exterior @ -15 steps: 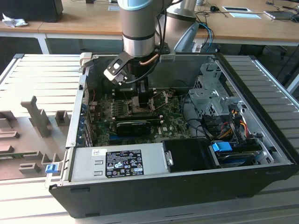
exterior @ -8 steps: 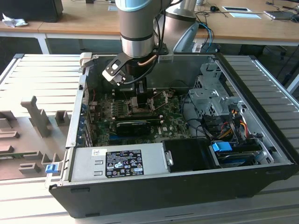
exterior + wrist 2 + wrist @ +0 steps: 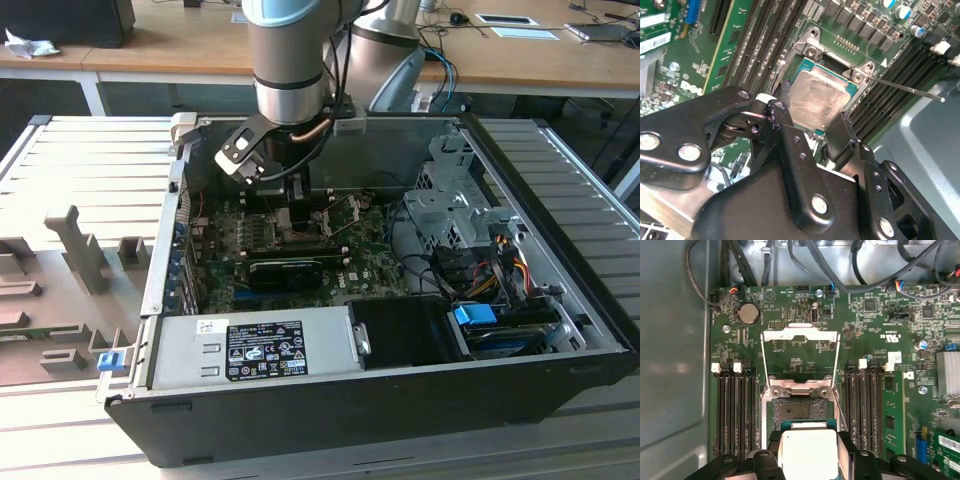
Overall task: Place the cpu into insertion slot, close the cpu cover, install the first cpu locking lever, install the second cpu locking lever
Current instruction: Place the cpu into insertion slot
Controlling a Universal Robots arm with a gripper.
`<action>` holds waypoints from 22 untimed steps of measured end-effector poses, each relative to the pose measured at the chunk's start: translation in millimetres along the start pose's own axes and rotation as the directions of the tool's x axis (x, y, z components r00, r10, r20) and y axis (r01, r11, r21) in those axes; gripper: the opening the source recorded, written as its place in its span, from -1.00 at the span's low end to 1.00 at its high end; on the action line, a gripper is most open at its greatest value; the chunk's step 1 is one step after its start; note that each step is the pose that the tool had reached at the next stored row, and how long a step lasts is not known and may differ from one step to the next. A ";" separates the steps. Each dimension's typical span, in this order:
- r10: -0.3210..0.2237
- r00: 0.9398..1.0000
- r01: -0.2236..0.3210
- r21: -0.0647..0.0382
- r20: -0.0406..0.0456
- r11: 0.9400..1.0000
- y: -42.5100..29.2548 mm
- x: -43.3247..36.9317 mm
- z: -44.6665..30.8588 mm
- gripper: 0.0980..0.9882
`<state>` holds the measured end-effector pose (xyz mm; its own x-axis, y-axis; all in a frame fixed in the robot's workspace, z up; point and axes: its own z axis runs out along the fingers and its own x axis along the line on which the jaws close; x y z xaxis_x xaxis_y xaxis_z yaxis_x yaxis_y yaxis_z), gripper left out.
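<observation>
My gripper [image 3: 812, 112] is shut on the cpu [image 3: 820, 97], a silvery square chip with a green edge, held by two opposite sides between the black fingers [image 3: 781, 107]. In the first wrist view the cpu [image 3: 807, 452] hangs over the near part of the insertion slot [image 3: 800, 409], whose dark pin field and silver rim show beyond it. The cpu cover [image 3: 801, 335] stands swung open past the slot. A thin locking lever [image 3: 910, 90] sticks out sideways from the socket corner. In the exterior view the gripper [image 3: 297, 215] reaches down into the open computer case.
Black memory slots [image 3: 735, 410] run along both sides of the socket. A long black card [image 3: 290, 272] lies on the green board in front of the gripper. The grey power supply [image 3: 250, 350], the drive cage [image 3: 450, 200] and bundled cables [image 3: 490, 270] crowd the case.
</observation>
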<state>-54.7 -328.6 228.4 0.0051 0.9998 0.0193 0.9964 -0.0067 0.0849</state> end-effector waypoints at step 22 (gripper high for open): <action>0.022 1.000 -0.022 0.010 0.002 1.000 8.0 3.5 18.8 -0.03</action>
<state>-45.2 -324.8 210.4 0.0270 0.9995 0.0191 0.9968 -0.0283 0.0741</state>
